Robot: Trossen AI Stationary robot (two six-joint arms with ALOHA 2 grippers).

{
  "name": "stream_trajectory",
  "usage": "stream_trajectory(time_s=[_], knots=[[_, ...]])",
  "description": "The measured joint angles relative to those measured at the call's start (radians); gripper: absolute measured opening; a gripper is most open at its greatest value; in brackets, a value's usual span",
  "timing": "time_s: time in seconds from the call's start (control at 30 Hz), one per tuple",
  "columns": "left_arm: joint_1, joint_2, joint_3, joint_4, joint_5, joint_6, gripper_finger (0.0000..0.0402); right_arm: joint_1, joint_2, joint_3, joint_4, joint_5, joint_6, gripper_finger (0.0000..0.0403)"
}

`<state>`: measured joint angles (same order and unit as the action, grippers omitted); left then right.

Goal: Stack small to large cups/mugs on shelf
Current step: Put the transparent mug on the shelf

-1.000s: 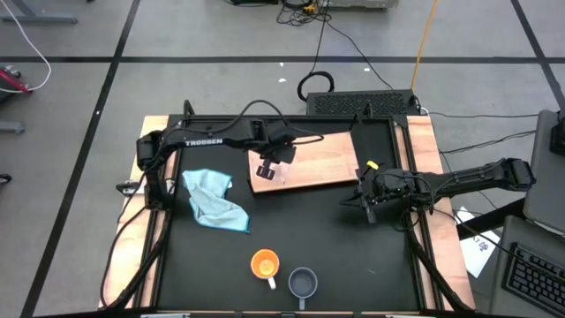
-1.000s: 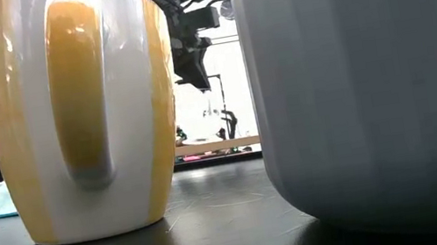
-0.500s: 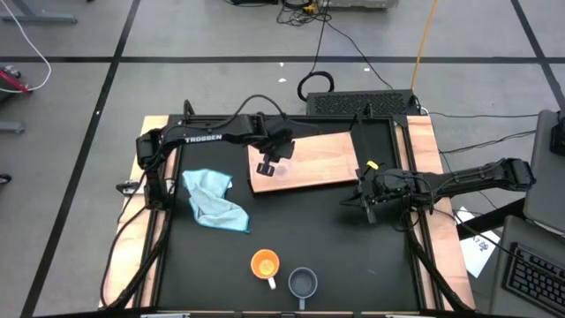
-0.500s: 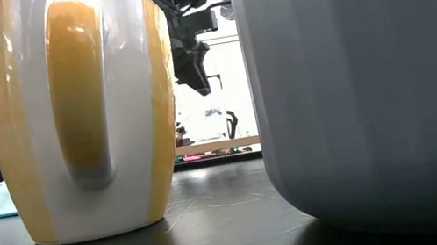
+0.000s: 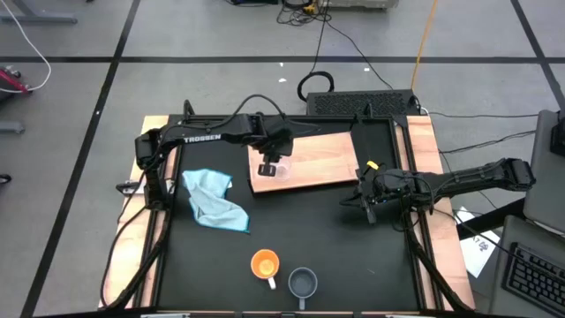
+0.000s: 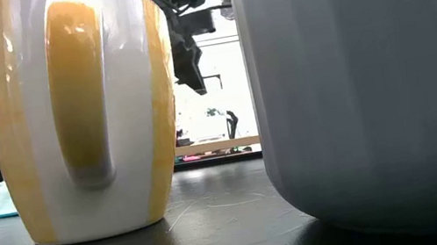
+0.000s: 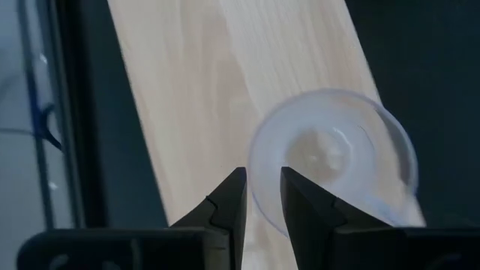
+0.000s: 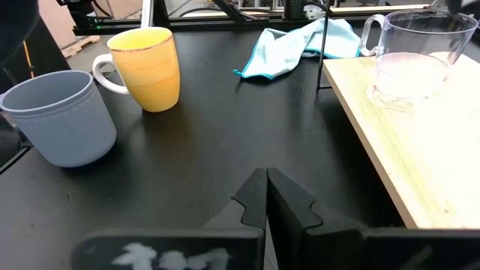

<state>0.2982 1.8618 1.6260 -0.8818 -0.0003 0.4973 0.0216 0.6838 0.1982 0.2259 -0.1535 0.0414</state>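
Note that your left claw (image 5: pixel 269 163) is parted slightly, moving in towards the glass cup (image 5: pixel 281 171) on the shelf (image 5: pixel 322 159); mugs remain.

**Colours on the worktop**

The worktop (image 5: pixel 318 238) was black with pale wooden side rails (image 5: pixel 437 177). The shelf (image 5: pixel 318 163) was light wood, streaked with grain. The glass cup (image 8: pixel 416 56) was clear. One mug (image 8: pixel 146 67) was orange with a white handle, another mug (image 8: pixel 60 116) grey-blue. The cloth (image 5: pixel 212 201) was light blue.

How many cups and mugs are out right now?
3: glass cup on the wooden board; orange mug and grey mug side by side on the black table's near edge.
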Motion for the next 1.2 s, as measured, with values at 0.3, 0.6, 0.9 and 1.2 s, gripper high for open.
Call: stream_trajectory(time_s=[0.3, 0.6, 0.9, 1.2], knots=[[-0.052, 0.001, 0.011, -0.060, 0.006, -0.068, 0.0086, 0.000, 0.000, 0.000, 0.000, 0.000, -0.003, 0.0000], [-0.065, -0.001, 0.159, -0.082, 0.088, -0.189, 0.0086, 0.000, 0.000, 0.000, 0.001, 0.000, -0.002, 0.0000], [-0.092, 0.000, 0.159, -0.116, -0.024, -0.249, 0.0086, 0.000, 0.000, 0.000, 0.003, 0.000, -0.023, 0.0000], [-0.076, 0.000, 0.159, -0.116, -0.183, -0.187, 0.0081, 0.000, 0.000, 0.000, 0.039, 0.000, -0.024, 0.0000]])
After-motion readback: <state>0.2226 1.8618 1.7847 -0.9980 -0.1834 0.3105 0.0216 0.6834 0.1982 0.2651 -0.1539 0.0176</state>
